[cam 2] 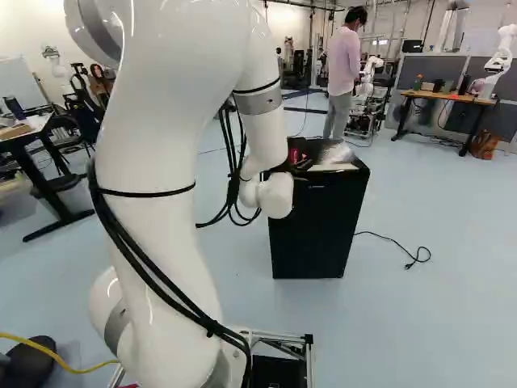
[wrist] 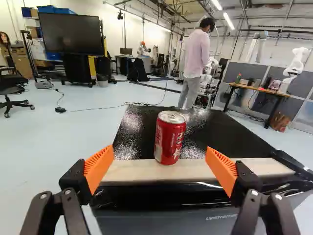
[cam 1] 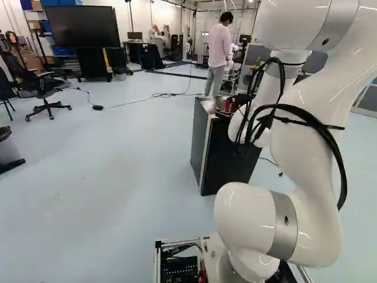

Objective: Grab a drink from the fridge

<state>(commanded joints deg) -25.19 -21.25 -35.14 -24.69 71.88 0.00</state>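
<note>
The jaws stand wide apart, their orange pads (wrist: 100, 165) facing each other and touching nothing. Just ahead of the gap between them, a red drink can (wrist: 169, 139) stands upright on top of the black fridge (cam 2: 315, 234), at the pale strip (wrist: 210, 171) along its front edge.

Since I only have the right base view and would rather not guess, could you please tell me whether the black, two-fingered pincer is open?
Observer: Yes, the wrist view shows the pincer open, its ridged orange pads well apart.
Operator: Thank you. Is either pad touching the red cylindrical drink can, please?
Observer: No, the can stands upright on the black box-shaped fridge, with a visible gap between it and each pad.
</note>
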